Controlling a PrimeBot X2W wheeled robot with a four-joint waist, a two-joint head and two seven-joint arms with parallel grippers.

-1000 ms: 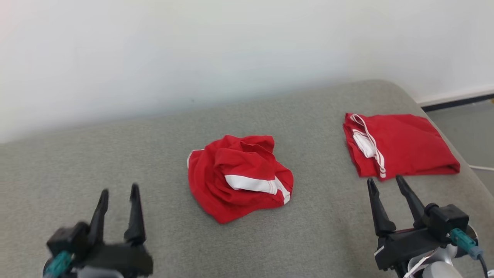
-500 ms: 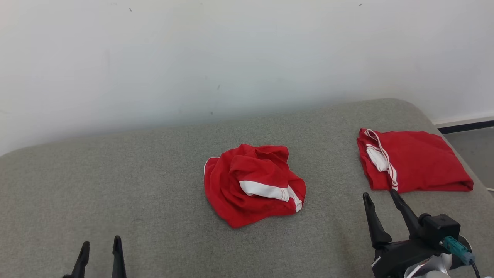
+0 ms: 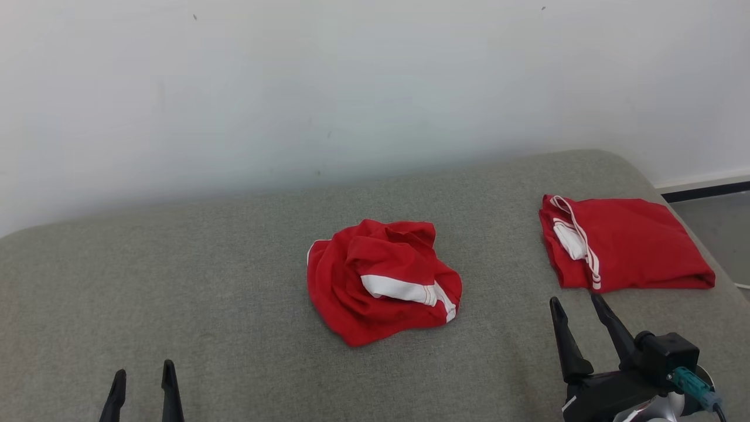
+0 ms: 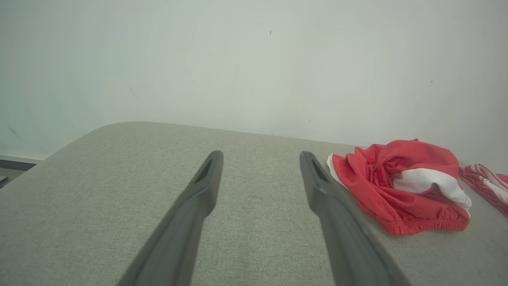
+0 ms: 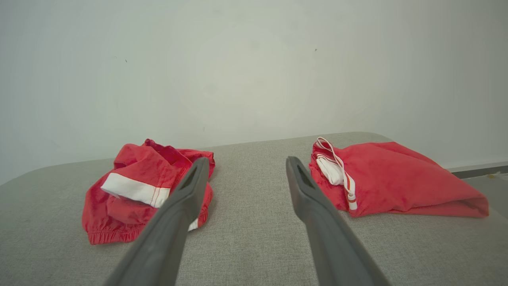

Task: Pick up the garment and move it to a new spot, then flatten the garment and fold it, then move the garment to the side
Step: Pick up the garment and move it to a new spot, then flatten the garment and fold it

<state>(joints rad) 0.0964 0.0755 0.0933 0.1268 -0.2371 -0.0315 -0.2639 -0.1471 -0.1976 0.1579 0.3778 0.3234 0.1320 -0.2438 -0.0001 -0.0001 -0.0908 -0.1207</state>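
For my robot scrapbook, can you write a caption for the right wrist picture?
Open fingers point between a crumpled red garment and a folded red garment on a grey cushion.

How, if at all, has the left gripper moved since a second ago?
Yes: the left gripper has drawn back toward the robot, away from the crumpled red garment.

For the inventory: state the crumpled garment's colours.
Crumpled garment: red, white band; head view best.

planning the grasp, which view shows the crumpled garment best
Head view: the crumpled garment lies whole, unobstructed, seen from above. Left wrist view shows it side-on; in the right wrist view a tool finger covers part.
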